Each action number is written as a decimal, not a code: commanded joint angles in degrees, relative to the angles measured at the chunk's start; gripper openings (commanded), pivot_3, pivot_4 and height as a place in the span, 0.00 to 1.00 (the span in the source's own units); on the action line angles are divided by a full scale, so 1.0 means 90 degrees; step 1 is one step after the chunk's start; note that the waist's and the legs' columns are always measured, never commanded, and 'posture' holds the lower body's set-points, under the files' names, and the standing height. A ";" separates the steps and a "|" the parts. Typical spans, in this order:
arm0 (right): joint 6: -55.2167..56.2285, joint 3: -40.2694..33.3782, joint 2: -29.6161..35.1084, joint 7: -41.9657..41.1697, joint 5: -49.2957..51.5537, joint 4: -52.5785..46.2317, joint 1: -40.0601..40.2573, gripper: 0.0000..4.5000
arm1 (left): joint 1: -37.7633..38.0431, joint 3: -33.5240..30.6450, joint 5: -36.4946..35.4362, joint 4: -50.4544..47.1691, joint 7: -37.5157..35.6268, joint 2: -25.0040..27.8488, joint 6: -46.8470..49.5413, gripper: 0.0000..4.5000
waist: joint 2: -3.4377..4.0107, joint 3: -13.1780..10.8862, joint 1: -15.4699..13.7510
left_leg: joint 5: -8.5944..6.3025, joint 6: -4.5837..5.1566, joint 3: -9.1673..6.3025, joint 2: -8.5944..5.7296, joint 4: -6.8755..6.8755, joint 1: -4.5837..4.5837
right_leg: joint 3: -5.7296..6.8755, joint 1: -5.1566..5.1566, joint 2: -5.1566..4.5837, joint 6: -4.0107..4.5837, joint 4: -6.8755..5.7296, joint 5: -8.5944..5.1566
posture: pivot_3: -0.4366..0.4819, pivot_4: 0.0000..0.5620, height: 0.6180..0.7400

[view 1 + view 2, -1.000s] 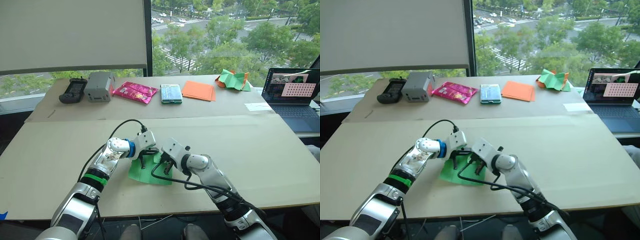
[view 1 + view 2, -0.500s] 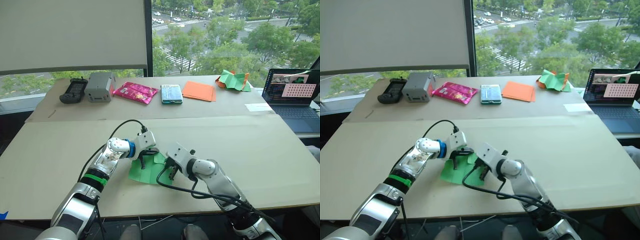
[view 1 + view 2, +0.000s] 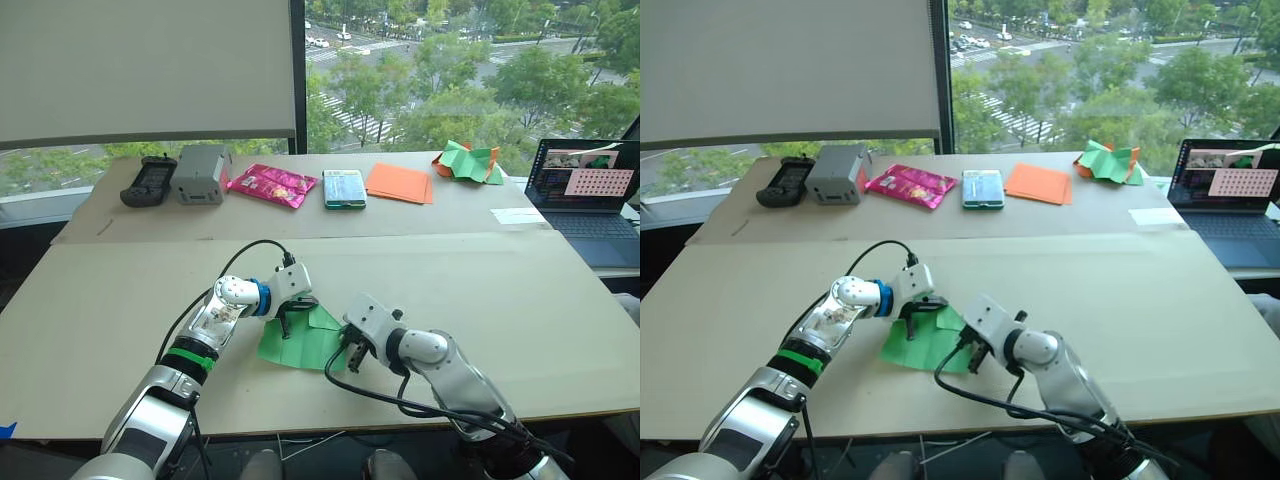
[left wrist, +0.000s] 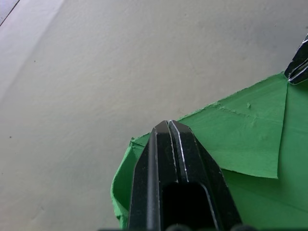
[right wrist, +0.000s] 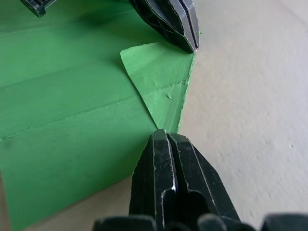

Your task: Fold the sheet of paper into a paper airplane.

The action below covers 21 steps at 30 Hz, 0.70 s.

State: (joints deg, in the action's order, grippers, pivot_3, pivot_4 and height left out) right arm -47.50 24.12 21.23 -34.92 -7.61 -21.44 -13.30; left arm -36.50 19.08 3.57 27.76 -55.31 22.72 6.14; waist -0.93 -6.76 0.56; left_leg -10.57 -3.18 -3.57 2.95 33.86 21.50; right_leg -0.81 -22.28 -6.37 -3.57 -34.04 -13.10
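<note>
Since a second ago my right gripper (image 3: 352,357) has slid off the middle of the sheet of paper (image 3: 297,342) toward me and to the right, and it now sits at the sheet's near right edge; my left gripper (image 3: 284,326) has stayed where it was.

Along the far edge of the table (image 3: 520,300), from the left, I see a dark handheld device (image 3: 146,181), a grey box (image 3: 199,173), a pink packet (image 3: 269,184), a small blue-green pack (image 3: 343,188), the flat orange sheets (image 3: 399,182), a crumpled green-and-orange paper heap (image 3: 467,161) and an open laptop (image 3: 588,190).

Closer to me, my left gripper has its fingers pressed together, tips down on the far left part of the green sheet, beside a folded-over triangular flap. The sheet lies flat on the near-centre of the table, creases running across it, one corner turned over.

My right gripper's fingers are likewise pressed together, tips at the sheet's edge by the base of that flap. I cannot tell whether they touch the paper or the table just beside it.
</note>
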 commanded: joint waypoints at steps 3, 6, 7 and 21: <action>-0.0180 -0.0015 0.0068 -0.0084 0.0228 -0.0006 0.0088 0.01 | 0.0070 0.0089 0.0178 0.0210 -0.0043 0.0072 0.0019 0.00 | -0.0005 -0.0004 0.0006 | -0.0001 -0.0001 0.0000 0.0000 0.0000 0.0002 | 0.0002 -0.0003 -0.0002 0.0000 0.0000 -0.0001 | 0.48 0.27 0.72; 0.0455 -0.0544 -0.0352 -0.0186 0.0866 -0.0595 -0.0098 0.01 | 0.0060 0.0084 0.0185 0.0204 -0.0021 0.0060 0.0004 0.00 | -0.0007 -0.0032 0.0014 | -0.0001 -0.0002 0.0000 0.0000 -0.0001 0.0009 | 0.0003 -0.0008 -0.0003 0.0000 0.0000 -0.0001 | 0.48 0.27 0.72; 0.0511 -0.0648 -0.0414 -0.0196 0.0991 -0.0657 -0.0149 0.01 | 0.0058 0.0082 0.0185 0.0194 -0.0020 0.0058 0.0006 0.00 | -0.0003 -0.0043 0.0017 | -0.0001 -0.0002 0.0000 0.0000 -0.0002 0.0019 | 0.0004 -0.0017 -0.0003 0.0000 0.0000 -0.0001 | 0.48 0.27 0.72; 0.1504 0.0067 -0.0645 0.0123 0.0639 0.1206 -0.1063 0.01 | 0.0249 -0.0021 0.0161 -0.0198 0.0003 0.0239 0.0100 0.00 | 0.0005 -0.0054 0.0021 | 0.0003 0.0005 -0.0001 0.0000 -0.0003 0.0061 | 0.0002 -0.0062 0.0003 -0.0002 -0.0004 0.0002 | 0.48 0.27 0.72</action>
State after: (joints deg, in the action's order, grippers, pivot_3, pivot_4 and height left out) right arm -36.39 24.18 15.94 -34.31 -0.92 -11.24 -21.71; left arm -35.64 18.41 3.75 25.46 -54.96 23.72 5.48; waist -0.89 -7.24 0.75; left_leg -10.50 -3.07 -3.57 2.95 33.84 22.06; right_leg -0.79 -22.85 -6.34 -3.59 -34.09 -13.08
